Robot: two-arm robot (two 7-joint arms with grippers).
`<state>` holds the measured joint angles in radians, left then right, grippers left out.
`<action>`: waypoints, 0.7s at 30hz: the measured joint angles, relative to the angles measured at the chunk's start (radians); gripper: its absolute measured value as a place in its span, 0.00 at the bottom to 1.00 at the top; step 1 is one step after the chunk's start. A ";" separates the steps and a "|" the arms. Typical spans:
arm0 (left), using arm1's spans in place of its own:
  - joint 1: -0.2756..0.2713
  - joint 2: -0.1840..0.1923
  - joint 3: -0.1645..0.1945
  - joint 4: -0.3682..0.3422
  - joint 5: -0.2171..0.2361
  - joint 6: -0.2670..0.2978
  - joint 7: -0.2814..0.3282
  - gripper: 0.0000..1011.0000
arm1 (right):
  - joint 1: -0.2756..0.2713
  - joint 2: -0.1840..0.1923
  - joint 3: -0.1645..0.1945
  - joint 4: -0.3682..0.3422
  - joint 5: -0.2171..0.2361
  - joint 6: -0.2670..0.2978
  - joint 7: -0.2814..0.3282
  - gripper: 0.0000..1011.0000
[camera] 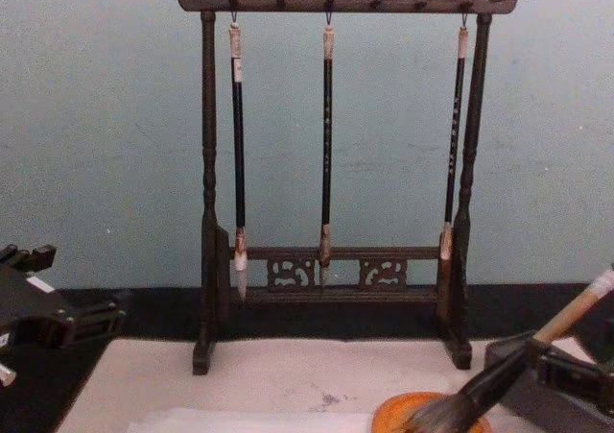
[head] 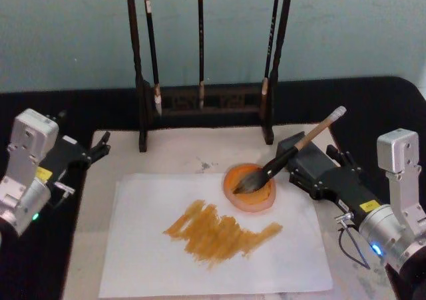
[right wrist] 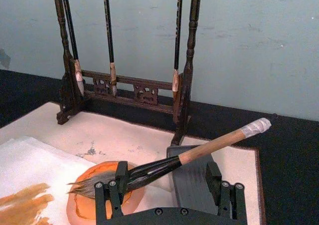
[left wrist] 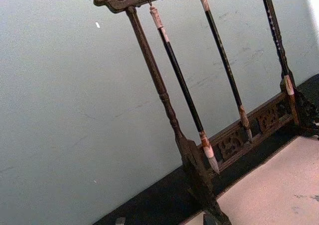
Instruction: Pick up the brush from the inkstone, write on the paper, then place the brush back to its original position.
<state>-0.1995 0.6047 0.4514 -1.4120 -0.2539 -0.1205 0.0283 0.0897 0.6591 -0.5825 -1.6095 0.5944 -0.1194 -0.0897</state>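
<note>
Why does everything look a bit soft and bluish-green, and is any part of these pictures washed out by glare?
Head view: soft all over, and the paper is bright but its amber strokes still read. Left wrist view: a blown-out white strip at the upper right edge, and the brush rack appears tilted. Right wrist view: the brush is fairly crisp. Chest view: even light on the teal wall, no hard shadows.

A dark carved wooden brush rack [left wrist: 164, 100] leans across the frame before a pale blue-green wall [left wrist: 75, 110], its crossbar running from eleven toward one o'clock. Three thin dark brushes [left wrist: 182, 88] hang from it, pale tips pointing toward five o'clock. At five o'clock lies a corner of the beige mat [left wrist: 279, 185], bordered by a black tabletop [left wrist: 154, 202].
</note>
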 joint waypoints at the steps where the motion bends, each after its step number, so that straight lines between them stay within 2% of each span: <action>1: 0.000 0.000 0.000 0.000 0.000 0.000 0.000 1.00 | 0.000 0.000 0.000 0.000 0.000 0.000 0.000 0.99; 21: 0.000 0.000 0.000 0.000 0.000 0.000 0.000 1.00 | 0.000 0.000 0.000 0.000 0.000 0.000 0.000 0.99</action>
<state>-0.1995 0.6047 0.4514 -1.4119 -0.2539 -0.1205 0.0282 0.0897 0.6591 -0.5825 -1.6095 0.5944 -0.1195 -0.0896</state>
